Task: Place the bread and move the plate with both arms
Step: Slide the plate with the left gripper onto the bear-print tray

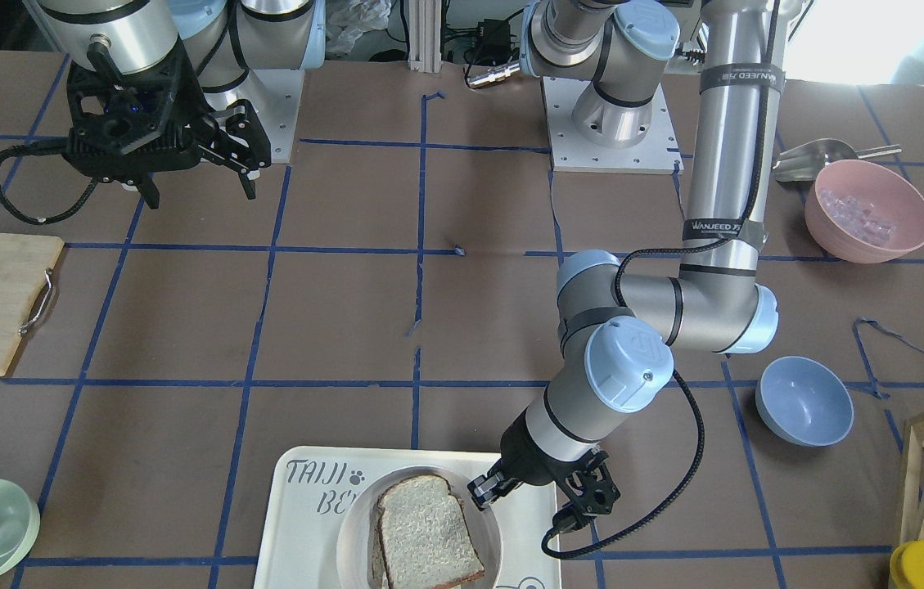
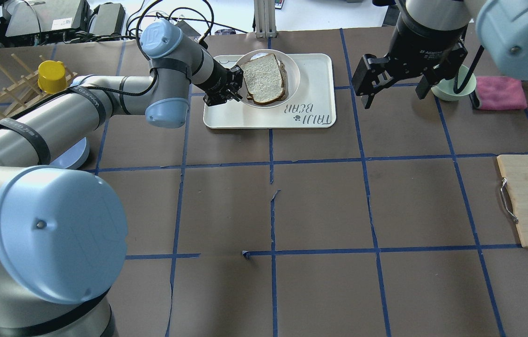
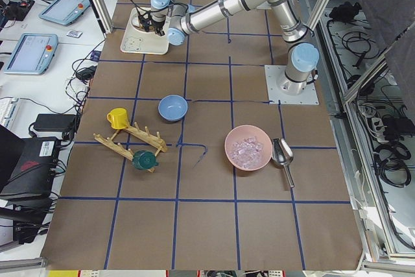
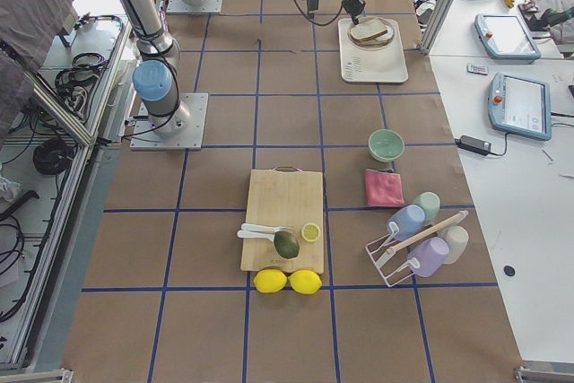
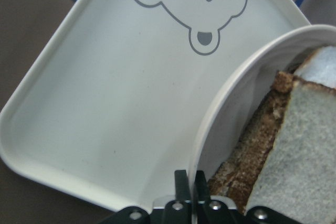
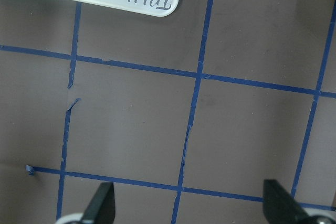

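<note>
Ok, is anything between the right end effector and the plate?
Nothing visible. The right end effector hangs open over the table beside the tray. Only open table and tray surface lies between it and the plate. The left end effector pinches the plate's opposite rim.

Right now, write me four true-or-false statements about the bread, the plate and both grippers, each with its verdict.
1. The brown-crusted bread slice lies on the round cream-white plate. True.
2. The plate stands directly on the brown table. False: it is held slightly above the white rectangular tray.
3. The left gripper is shut on the plate's rim. True.
4. The right gripper holds the bread slice. False: it is open and empty, above the table beside the tray.
</note>
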